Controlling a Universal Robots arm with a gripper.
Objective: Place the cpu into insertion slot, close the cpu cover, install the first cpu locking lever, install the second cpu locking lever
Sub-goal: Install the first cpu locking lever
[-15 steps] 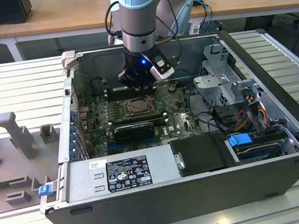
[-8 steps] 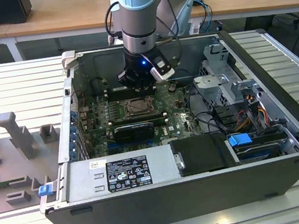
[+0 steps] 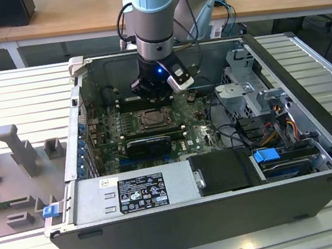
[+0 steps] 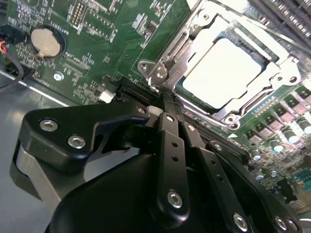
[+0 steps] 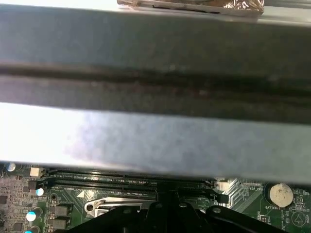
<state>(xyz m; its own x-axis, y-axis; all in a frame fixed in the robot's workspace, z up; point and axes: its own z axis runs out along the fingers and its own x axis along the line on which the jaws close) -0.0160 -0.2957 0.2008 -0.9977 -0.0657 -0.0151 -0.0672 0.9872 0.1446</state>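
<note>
Gripper (image 4: 167, 104), fingers pinched together and empty, sits at the cpu cover (image 4: 272, 82) edge, cpu (image 4: 224, 69) seated beneath; lever work wants a slow, square press.

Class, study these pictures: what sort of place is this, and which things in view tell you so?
Probably a robotics lab or test workshop. An opened computer case lies on a ribbed metal bench, a robot arm reaches down over its green circuit board, and wooden office desks stand behind.
</note>
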